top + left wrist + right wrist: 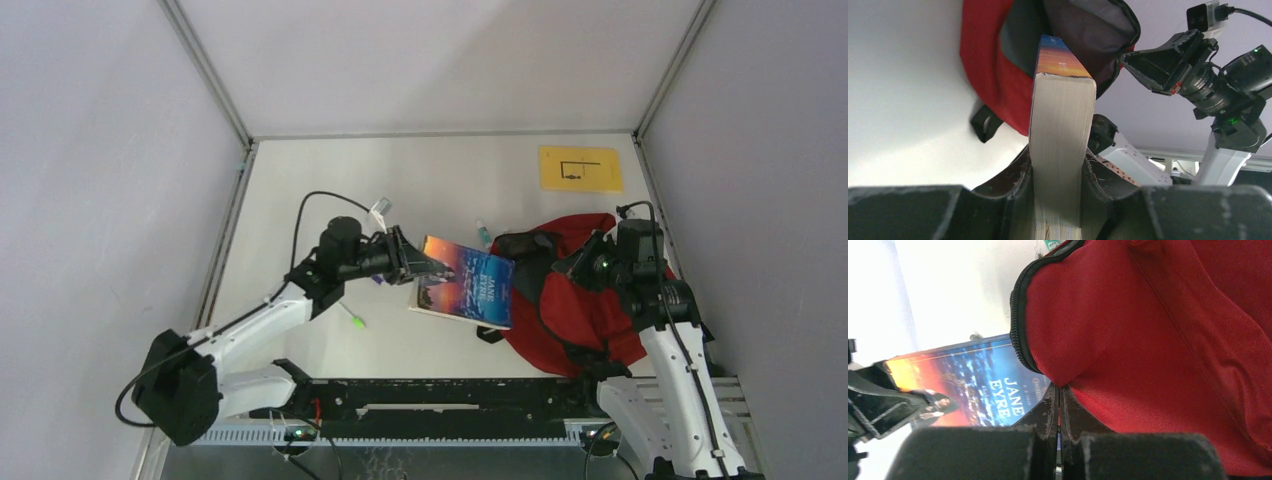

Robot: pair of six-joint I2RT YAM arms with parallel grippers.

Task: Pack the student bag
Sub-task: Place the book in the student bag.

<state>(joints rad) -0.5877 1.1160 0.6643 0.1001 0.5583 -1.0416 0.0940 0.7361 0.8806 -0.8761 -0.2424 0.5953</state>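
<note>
Left claw (432,265), arm outstretched, around book (470,285).

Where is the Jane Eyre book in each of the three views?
Top external: the book is at the centre, tilted.
Left wrist: the book stands in the lower centre, page edge facing.
Right wrist: the book is at the lower left.
Shared landmark: the red student bag beside it.

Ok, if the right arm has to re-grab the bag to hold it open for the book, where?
Probably the lip of the bag mouth, just behind the zipper trim, approached from the right, over the bag. The fabric is soft and pinches flat, as in the right gripper now, and the mouth faces left toward the book, so that side stays free.
</note>
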